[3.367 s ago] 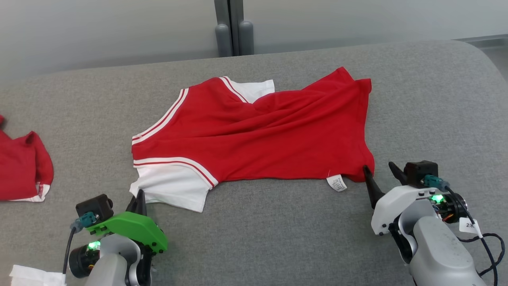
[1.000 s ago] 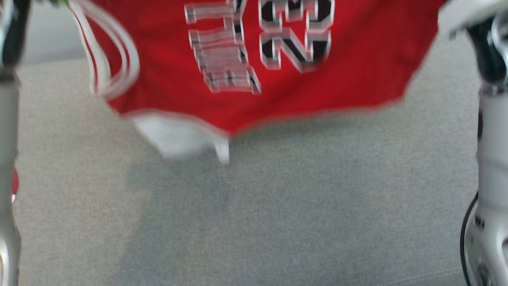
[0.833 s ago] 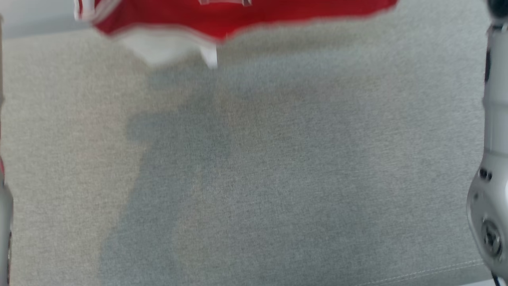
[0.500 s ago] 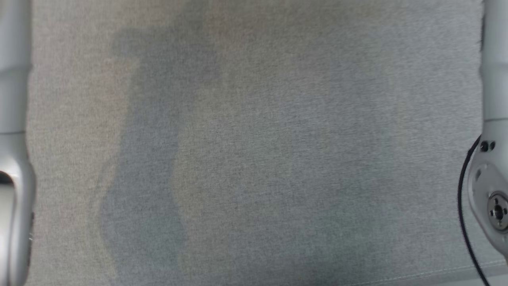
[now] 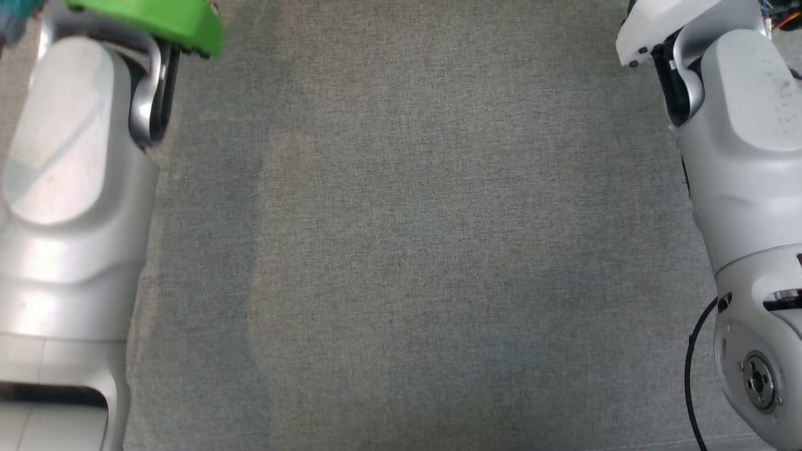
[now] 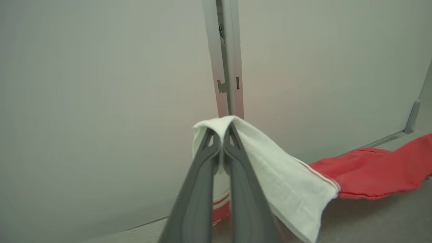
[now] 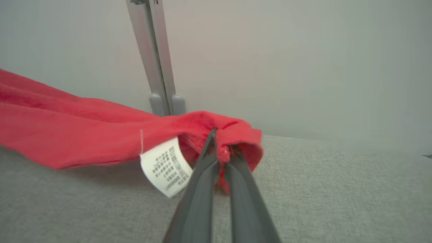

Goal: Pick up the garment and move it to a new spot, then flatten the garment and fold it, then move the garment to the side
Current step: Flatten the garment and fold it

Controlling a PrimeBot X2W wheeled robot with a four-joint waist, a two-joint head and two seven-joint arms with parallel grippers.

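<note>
Both our arms reach forward, the pale left forearm [image 5: 69,188] and right forearm [image 5: 745,156] running up either side of the head view. Our left gripper [image 6: 222,130] has its two dark fingers [image 6: 199,189] pressed together, with a white fold of the garment [image 6: 276,168] draped over their tips. Our right gripper [image 7: 221,148] is closed too, red cloth bunched around the tips of its fingers [image 7: 197,195].

I look down on a flat table top covered in grey cloth [image 5: 407,250]. In my wrist views a plain pale wall [image 6: 84,101] stands behind it, with a grey post [image 6: 226,60] near the top middle.
</note>
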